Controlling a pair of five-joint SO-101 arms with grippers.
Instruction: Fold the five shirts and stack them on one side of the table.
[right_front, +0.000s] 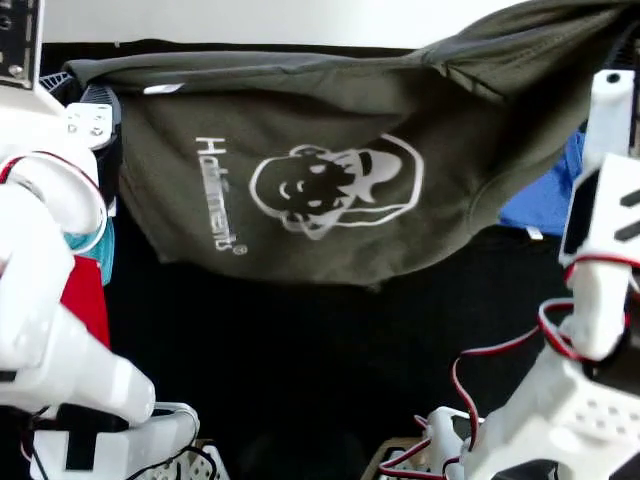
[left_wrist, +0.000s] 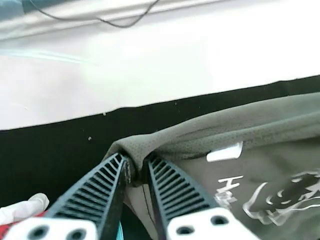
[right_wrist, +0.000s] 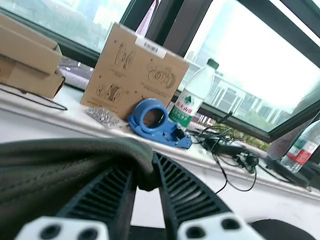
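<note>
An olive-green shirt (right_front: 320, 180) with a white cartoon print hangs stretched across the table's far side, its lower hem sagging toward the black cloth. My left gripper (left_wrist: 136, 170) is shut on one top corner of the shirt (left_wrist: 235, 135), near the table's far edge. My right gripper (right_wrist: 145, 182) is shut on the other corner of the shirt (right_wrist: 60, 165) and holds it high, facing a window sill. In the high view the left arm (right_front: 50, 250) stands at the left and the right arm (right_front: 600, 260) at the right.
A red shirt (right_front: 88, 295) and a teal one (right_front: 100, 245) lie by the left arm; a blue shirt (right_front: 545, 200) lies by the right arm. Black cloth (right_front: 320, 370) covers the table. Boxes (right_wrist: 132, 70), a tape dispenser (right_wrist: 157, 122) and bottles sit on the sill.
</note>
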